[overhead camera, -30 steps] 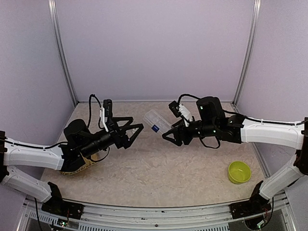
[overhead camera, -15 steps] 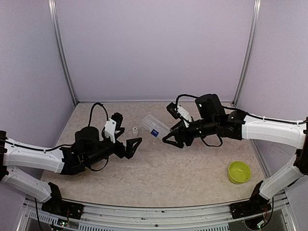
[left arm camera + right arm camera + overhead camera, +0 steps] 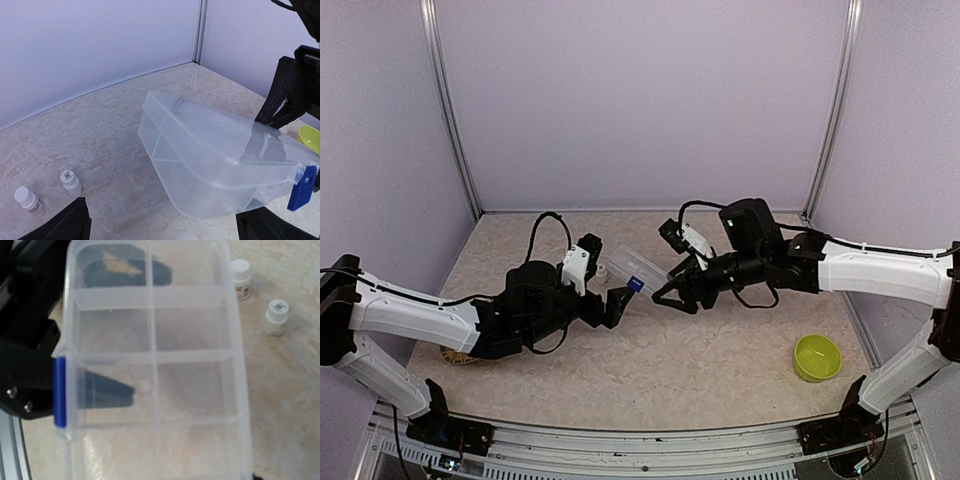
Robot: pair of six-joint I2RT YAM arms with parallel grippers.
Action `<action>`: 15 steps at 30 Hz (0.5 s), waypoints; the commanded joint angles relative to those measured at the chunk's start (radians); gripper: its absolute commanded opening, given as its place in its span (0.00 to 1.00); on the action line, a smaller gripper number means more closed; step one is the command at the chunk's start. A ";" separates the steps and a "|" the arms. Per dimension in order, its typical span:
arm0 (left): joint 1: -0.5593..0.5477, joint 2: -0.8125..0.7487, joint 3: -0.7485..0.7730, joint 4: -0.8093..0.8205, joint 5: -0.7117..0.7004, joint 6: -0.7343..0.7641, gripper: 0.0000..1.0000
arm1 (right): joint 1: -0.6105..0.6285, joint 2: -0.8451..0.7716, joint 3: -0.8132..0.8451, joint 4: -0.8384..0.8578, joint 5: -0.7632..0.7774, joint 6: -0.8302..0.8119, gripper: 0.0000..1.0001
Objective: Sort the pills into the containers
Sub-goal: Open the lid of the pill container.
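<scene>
The container [image 3: 637, 269], a clear compartment box with a blue latch [image 3: 634, 285], is held tilted above the table by my right gripper [image 3: 662, 292], which is shut on its near end. In the right wrist view the box [image 3: 155, 365] fills most of the frame, and black gripper fingers show through it; its compartments look empty. My left gripper [image 3: 616, 300] is open just below the latch end. In the left wrist view the box [image 3: 215, 160] hangs between its spread fingers [image 3: 65, 225]. No pills show in any view.
Two small white-capped bottles [image 3: 27, 200] [image 3: 70, 181] stand on the table behind the box; one shows in the top view [image 3: 603, 270]. A lime-green bowl [image 3: 817, 357] sits at the front right. A woven tray [image 3: 455, 353] peeks out under my left arm.
My left arm has swung right and forward, bringing its open gripper up to the box. My right gripper has shifted the box slightly left.
</scene>
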 commanded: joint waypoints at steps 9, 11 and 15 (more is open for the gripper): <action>-0.022 0.002 0.027 0.084 0.042 -0.007 0.99 | 0.024 0.045 0.018 -0.002 0.060 -0.008 0.59; -0.024 -0.014 0.018 0.097 0.051 -0.003 0.99 | 0.024 0.050 0.019 -0.006 0.068 -0.014 0.59; -0.025 -0.029 0.016 0.099 0.051 0.004 0.99 | 0.024 0.056 0.016 -0.012 0.080 -0.023 0.59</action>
